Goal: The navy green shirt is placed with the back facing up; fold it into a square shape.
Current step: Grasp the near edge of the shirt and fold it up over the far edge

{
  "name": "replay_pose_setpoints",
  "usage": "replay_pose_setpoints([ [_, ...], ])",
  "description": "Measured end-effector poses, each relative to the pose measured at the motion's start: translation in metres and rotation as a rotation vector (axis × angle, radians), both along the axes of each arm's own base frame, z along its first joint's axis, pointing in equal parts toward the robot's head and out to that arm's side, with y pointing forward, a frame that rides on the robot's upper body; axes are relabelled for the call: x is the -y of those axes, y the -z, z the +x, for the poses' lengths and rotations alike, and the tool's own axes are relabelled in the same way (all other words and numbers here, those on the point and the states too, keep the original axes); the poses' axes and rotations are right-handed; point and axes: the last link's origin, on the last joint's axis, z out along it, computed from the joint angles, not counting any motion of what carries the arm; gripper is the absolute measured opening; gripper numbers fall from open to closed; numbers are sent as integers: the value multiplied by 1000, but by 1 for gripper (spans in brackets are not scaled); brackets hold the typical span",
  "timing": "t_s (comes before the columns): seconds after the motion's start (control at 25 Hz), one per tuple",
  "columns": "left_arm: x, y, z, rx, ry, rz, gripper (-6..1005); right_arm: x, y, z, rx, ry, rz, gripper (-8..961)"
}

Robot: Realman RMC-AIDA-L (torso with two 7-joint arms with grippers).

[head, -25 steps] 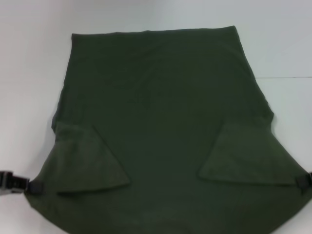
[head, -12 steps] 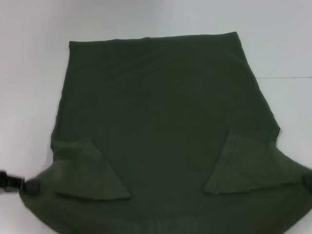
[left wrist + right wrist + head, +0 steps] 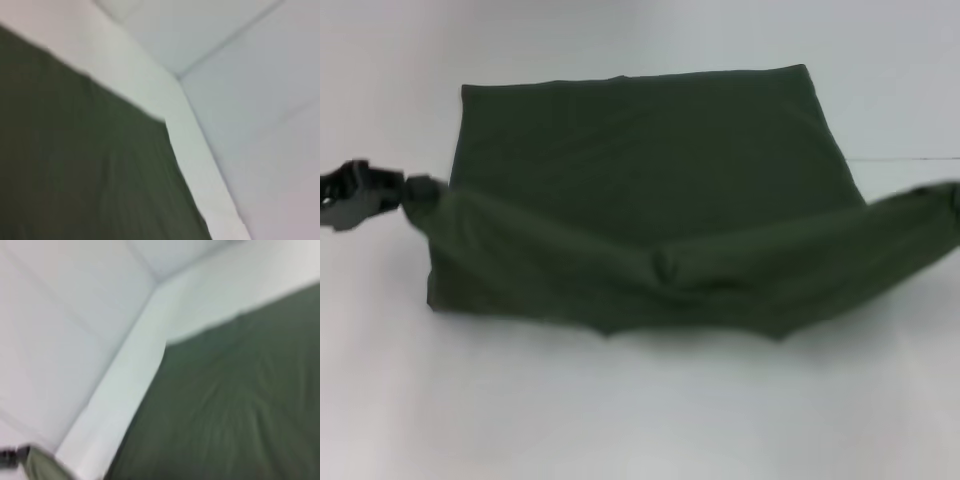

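The navy green shirt (image 3: 650, 160) lies plain side up on the white table (image 3: 640, 410). Its near part is lifted off the table and hangs as a sagging band (image 3: 660, 270) between my two grippers, over the middle of the shirt. My left gripper (image 3: 412, 188) is shut on the band's left end, at the shirt's left edge. My right gripper (image 3: 954, 197) holds the right end at the edge of the head view and is barely seen. The cloth also shows in the left wrist view (image 3: 75, 165) and the right wrist view (image 3: 235, 405).
A thin seam (image 3: 910, 158) crosses the table to the right of the shirt. Bare white table shows in front of the shirt and on both sides. Both wrist views show a white ledge (image 3: 200, 165) (image 3: 120, 390) beside the cloth.
Both grippers have lifted the near shirt edge and carried it up and away from me. The folded-in sleeves are now hidden under the raised band. The far edge has stayed in place.
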Motion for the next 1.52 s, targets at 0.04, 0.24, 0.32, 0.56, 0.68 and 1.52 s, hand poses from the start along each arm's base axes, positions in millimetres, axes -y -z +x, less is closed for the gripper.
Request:
replay_pose_setpoints([
  [0.04, -6, 2, 1, 2, -3, 30, 4, -4, -2, 0, -8, 6, 36, 30],
  [0.24, -29, 18, 7, -4, 13, 164, 5, -27, 4, -2, -51, 44, 168, 48],
  [0.32, -37, 23, 8, -17, 5, 221, 5, -35, 12, -4, -59, 56, 195, 55],
  [0.56, -54, 28, 1, -53, -59, 405, 5, -58, 34, -6, -69, 112, 302, 76],
  [0.68, -60, 32, -1, -78, -78, 448, 5, -66, 39, -7, -66, 131, 355, 87],
  [1.52, -74, 84, -1, -258, -161, 541, 5, -101, 91, -16, 171, 194, 439, 162],
])
